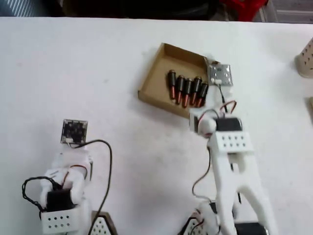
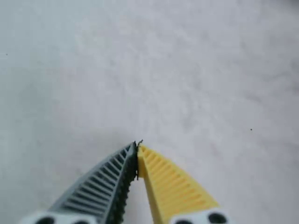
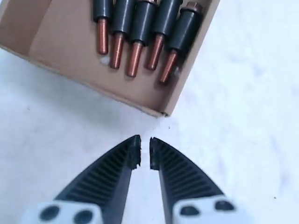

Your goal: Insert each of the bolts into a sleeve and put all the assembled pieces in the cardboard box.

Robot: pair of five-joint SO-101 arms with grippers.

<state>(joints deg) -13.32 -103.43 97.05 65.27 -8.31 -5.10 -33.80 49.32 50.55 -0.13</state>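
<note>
The cardboard box (image 1: 159, 73) lies at the table's middle back, tilted. Several assembled pieces (image 1: 187, 89), black sleeves with copper bolt ends sticking out, lie side by side in its right half. The right wrist view shows the same pieces (image 3: 140, 23) in the box (image 3: 60, 42), copper ends toward my right gripper (image 3: 145, 151). That gripper hangs just outside the box's near corner, holding nothing, its black fingers (image 3: 117, 172) all but touching. My left gripper (image 2: 137, 154) is shut on nothing over bare white table. The left arm (image 1: 66, 176) sits folded at the front left.
The right arm (image 1: 230, 147) stretches from the front edge toward the box's right side. A beige perforated object (image 1: 305, 58) stands at the far right edge. Black cables (image 1: 105, 161) loop beside the left arm. The white table (image 1: 98, 63) spreads left of the box.
</note>
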